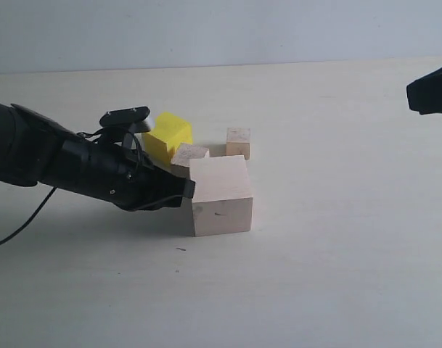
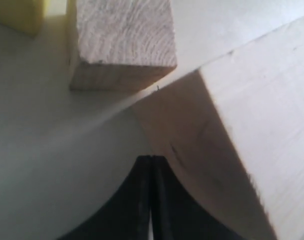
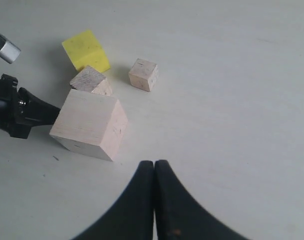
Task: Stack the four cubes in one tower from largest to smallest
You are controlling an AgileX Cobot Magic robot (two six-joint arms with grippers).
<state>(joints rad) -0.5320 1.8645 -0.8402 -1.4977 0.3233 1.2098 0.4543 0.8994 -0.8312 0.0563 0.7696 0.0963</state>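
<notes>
The large pale wood cube (image 1: 221,196) (image 2: 251,135) (image 3: 90,123) rests on the table. My left gripper (image 1: 189,190) (image 2: 151,158) is shut, empty, its tip against that cube's left side. Behind the large cube lies the smaller bare wood cube (image 1: 188,156) (image 2: 123,42) (image 3: 91,82), tilted. The yellow cube (image 1: 168,136) (image 2: 19,15) (image 3: 86,50) stands behind it to the left. Apart to the right sits the smallest bare wood cube (image 1: 238,142) (image 3: 143,74). My right gripper (image 3: 154,163) is shut and empty, up away from the cubes; in the exterior view only a dark part of that arm (image 1: 431,90) shows.
The pale tabletop (image 1: 351,239) stretches around the cubes. A black cable (image 1: 21,221) trails from the left arm over the table at the left edge.
</notes>
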